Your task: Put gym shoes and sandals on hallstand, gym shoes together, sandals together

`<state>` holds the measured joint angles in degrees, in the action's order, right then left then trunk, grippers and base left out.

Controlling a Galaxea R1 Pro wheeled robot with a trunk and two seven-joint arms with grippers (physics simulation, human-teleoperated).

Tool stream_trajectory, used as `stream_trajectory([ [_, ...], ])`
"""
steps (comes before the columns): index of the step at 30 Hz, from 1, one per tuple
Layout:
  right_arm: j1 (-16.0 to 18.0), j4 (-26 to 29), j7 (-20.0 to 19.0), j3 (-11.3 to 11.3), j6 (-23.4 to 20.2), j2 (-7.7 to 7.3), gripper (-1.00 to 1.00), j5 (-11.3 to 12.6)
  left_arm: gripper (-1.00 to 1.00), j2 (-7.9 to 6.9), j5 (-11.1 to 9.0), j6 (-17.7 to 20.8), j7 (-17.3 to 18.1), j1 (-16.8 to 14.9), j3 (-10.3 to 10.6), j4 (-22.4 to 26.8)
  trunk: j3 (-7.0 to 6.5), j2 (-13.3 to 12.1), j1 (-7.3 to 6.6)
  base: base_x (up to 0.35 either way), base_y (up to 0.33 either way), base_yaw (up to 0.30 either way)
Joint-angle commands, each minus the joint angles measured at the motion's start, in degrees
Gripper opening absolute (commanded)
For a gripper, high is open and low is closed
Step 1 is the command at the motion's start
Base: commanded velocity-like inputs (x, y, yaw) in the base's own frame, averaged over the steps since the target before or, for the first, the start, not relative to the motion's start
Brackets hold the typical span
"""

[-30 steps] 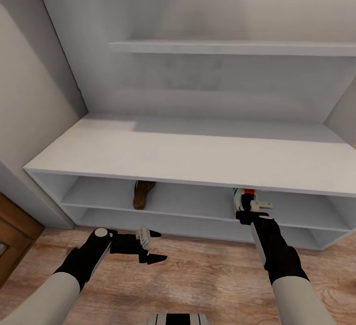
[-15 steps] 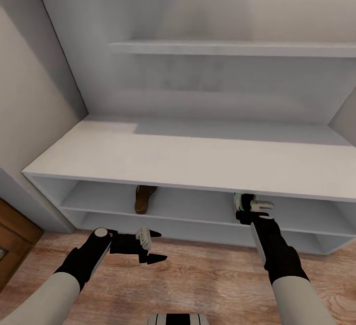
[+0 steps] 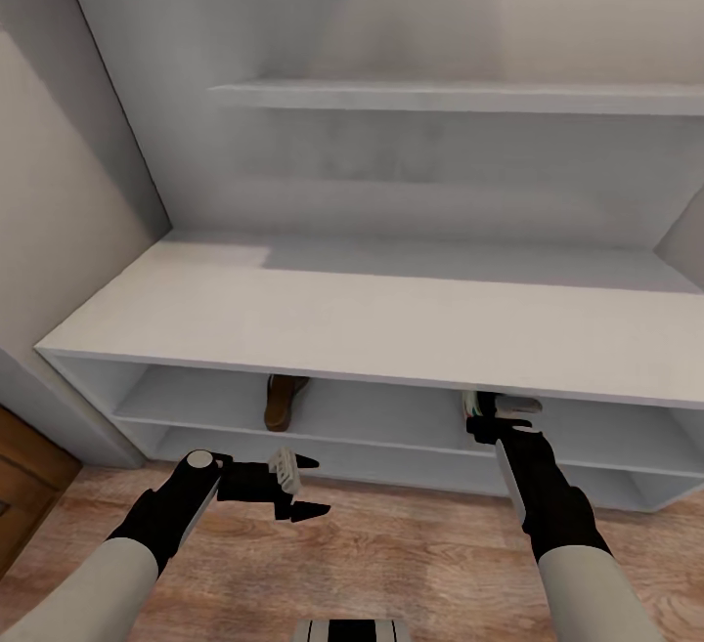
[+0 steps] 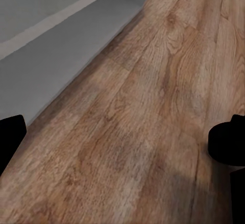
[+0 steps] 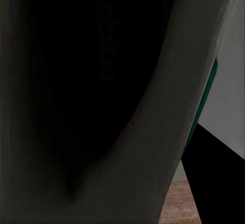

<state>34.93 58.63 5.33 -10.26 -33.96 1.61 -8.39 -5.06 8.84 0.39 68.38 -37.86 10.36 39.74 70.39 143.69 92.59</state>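
Here the right arm reaches forward and slightly inward from the lower right of the head view, forearm nearly straight, its right gripper (image 3: 497, 414) pushed to the front edge of the hallstand (image 3: 372, 324) at the upper of its 2 open shelf rows. A gym shoe (image 3: 473, 405) sits at that gripper, just under the flat top, with only a sliver of white and green showing there; the right wrist view looks straight down into the shoe's dark inside (image 5: 76, 91), with a green stripe (image 5: 206, 101) at its edge. The fingers appear clamped on the shoe, though the contact itself is hidden.

The left arm is bent at the elbow and angled inward, holding the left gripper (image 3: 308, 486) low over the corridor floor (image 3: 391, 564), in front of the bottom shelf and well apart from the rack. Its 2 fingers stand apart with nothing between them, and the left wrist view shows bare wood planks (image 4: 153, 121) between the dark fingertips (image 4: 227, 142).

1 sandal (image 3: 283, 401) lies on the upper shelf row, left of the gym shoe and well apart from it.
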Motion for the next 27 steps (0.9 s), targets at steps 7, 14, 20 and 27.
stream_trajectory([
  [7, 0.0, 0.1, -0.2, -0.1, -0.3, 0.06, 1.0, -0.6, 1.0, -0.03, 0.1, 0.0, 0.1, 0.0, 0.1, 0.1, 0.05, 0.0, -0.01, 0.007, 0.0, 0.0],
  [14, 0.0, 0.1, -0.2, -0.1, -0.3, 0.06, 1.0, -0.6, 1.0, -0.03, 0.1, 0.0, 0.1, 0.0, 0.1, 0.1, 0.05, 0.0, -0.01, 0.0, 0.0, 0.0],
  [20, 0.0, 0.1, -0.2, -0.1, -0.3, 0.06, 1.0, -0.6, 1.0, -0.03, 0.1, 0.0, 0.1, 0.0, 0.1, 0.1, 0.05, 0.0, -0.01, 0.0, 0.0, 0.0],
  [27, 0.0, 0.1, -0.2, -0.1, -0.3, 0.06, 1.0, -0.6, 1.0, -0.02, 0.2, 0.0, 0.1, 0.0, 0.1, 0.1, 0.05, 0.0, -0.01, -0.007, 0.0, 0.0],
])
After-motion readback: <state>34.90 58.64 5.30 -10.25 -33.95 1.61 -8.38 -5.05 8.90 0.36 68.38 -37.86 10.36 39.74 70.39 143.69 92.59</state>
